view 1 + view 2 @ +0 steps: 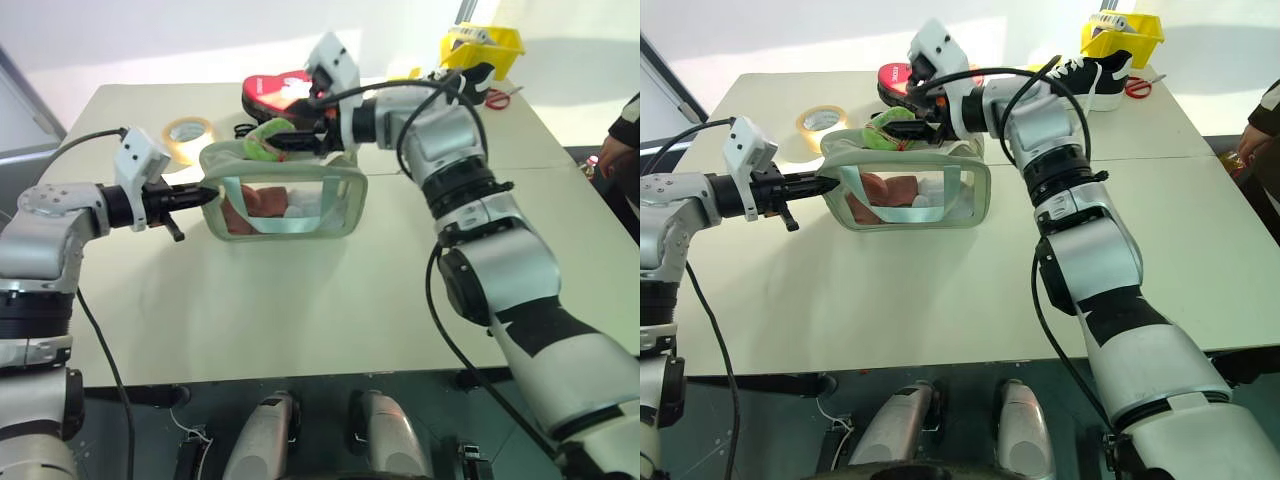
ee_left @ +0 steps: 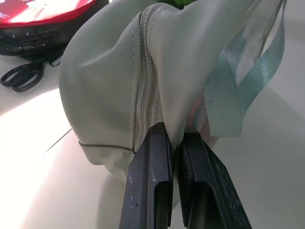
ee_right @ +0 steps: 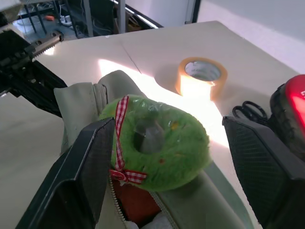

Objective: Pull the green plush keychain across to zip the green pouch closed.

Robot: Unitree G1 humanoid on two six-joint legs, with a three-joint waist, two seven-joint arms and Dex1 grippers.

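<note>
The green pouch [image 1: 285,205] stands on the table, its clear window facing me and a teal strap [image 2: 224,95] across its front. My left gripper [image 1: 205,193] is shut on the fabric at the pouch's left end, beside the zip [image 2: 143,95]. The green plush keychain [image 3: 159,140], a fuzzy ring with a red checked bow, rests on top of the pouch near that same end. My right gripper [image 3: 167,124] is open, one finger on each side of the keychain with a gap on both sides. Below the keychain the zip gapes and something red shows inside.
A yellow tape roll [image 1: 188,132] lies behind the pouch to the left, with a red heart-shaped box [image 1: 280,90] and black scissors [image 3: 250,112] behind it. At the far right are a yellow bin [image 1: 482,45], a shoe [image 1: 1090,75] and red scissors [image 1: 500,97]. A person [image 1: 620,140] stands at the right edge.
</note>
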